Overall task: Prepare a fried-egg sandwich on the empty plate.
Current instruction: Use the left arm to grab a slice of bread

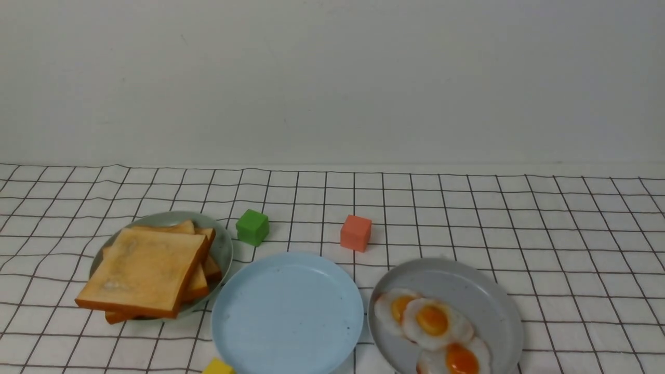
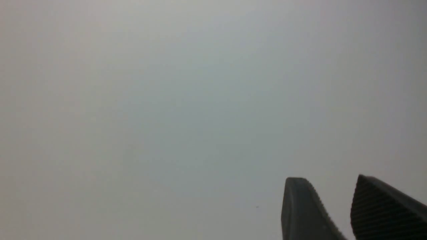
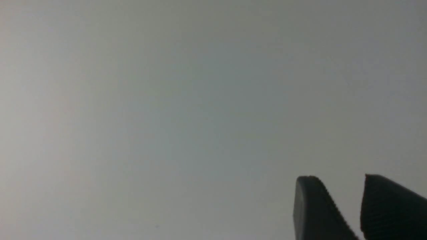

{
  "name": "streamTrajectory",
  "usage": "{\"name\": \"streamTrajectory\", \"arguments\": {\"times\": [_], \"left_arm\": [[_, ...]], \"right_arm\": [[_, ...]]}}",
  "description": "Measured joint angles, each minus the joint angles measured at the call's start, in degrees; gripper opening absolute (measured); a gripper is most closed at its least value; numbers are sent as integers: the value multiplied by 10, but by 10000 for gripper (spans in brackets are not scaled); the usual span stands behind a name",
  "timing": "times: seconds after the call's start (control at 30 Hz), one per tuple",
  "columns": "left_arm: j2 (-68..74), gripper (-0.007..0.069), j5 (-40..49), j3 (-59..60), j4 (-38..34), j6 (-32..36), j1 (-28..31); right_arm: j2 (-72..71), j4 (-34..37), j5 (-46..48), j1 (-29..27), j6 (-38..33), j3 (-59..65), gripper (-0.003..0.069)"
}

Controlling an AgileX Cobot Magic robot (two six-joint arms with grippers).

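Nothing assembled yet: the blue plate (image 1: pixel 287 311) sits bare at lower centre of the front view.
Toast (image 1: pixel 145 270) is stacked lower left, eggs (image 1: pixel 431 319) lie lower right; the left gripper (image 2: pixel 330 181) and right gripper (image 3: pixel 340 180) both show fingers apart, holding nothing.

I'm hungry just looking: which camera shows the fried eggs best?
The front view: the three fried eggs lie on the grey plate. The wrist views show none, only the left claw and right claw against blank grey.
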Motion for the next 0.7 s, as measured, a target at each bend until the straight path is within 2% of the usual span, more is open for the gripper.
{"name": "streamTrajectory", "arguments": {"times": [0.13, 0.17, 0.2, 0.23, 0.3, 0.43, 0.6, 0.7], "left_arm": [[87, 238, 240, -81, -7, -93, 0], [109, 238, 297, -88, -6, -107, 0], [118, 238, 318, -89, -6, -111, 0], [148, 238, 388, -90, -1, -120, 0], [194, 238, 468, -90, 14, -127, 0], [274, 238, 533, -90, 18, -128, 0], [381, 238, 541, -93, -38, -71, 0], [450, 238, 536, -118, -145, 19, 17]], "right_arm": [[78, -29, 151, 0, 0, -92, 241], [103, -38, 190, 0, -1, -104, 241], [110, -42, 201, 0, -1, -106, 241], [134, -50, 230, 0, -2, -105, 241], [159, -54, 253, 2, -2, -86, 241], [183, -28, 254, 33, -11, -32, 241], [213, 58, 285, 98, -102, 2, 241], [249, 135, 331, 145, -218, 1, 241]]}}
